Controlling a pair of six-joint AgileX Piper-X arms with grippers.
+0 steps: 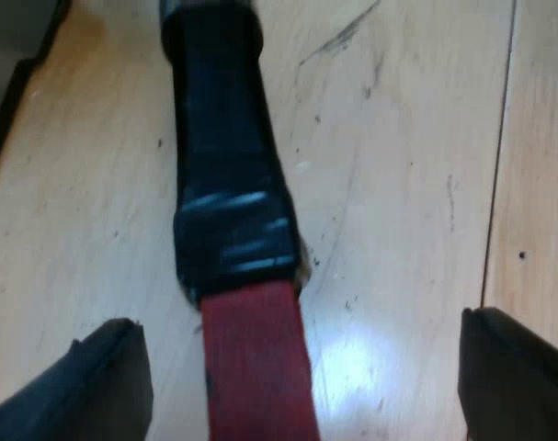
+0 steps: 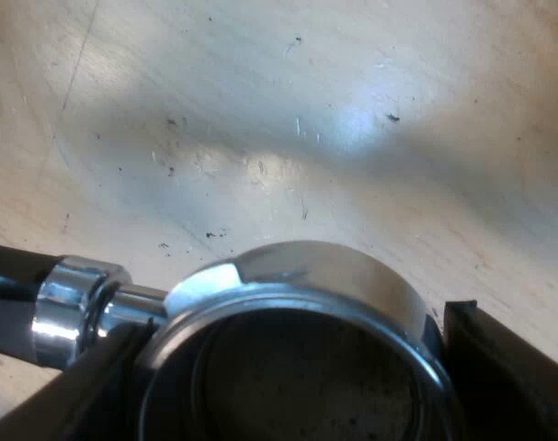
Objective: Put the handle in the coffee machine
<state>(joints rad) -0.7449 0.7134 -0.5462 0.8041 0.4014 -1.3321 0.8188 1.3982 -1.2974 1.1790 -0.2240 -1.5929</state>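
The holder's dark handle (image 1: 225,138) ends in a red tip (image 1: 258,367), and it runs over the pale wooden tabletop (image 1: 398,184). My left gripper (image 1: 297,323) is open, with its black fingers (image 1: 104,386) wide apart on either side of the red tip and touching nothing. The holder's round metal basket (image 2: 306,303) shows dark grounds inside, and a chrome collar (image 2: 67,308) joins it to the handle. My right gripper (image 2: 292,331) is open, its fingers (image 2: 508,377) wide apart on either side of the basket.
A dark object's edge (image 1: 12,46) lies on the wood near the handle's far part. The scuffed wooden surface (image 2: 279,119) stretches beyond the basket, with a seam between its boards (image 1: 499,156).
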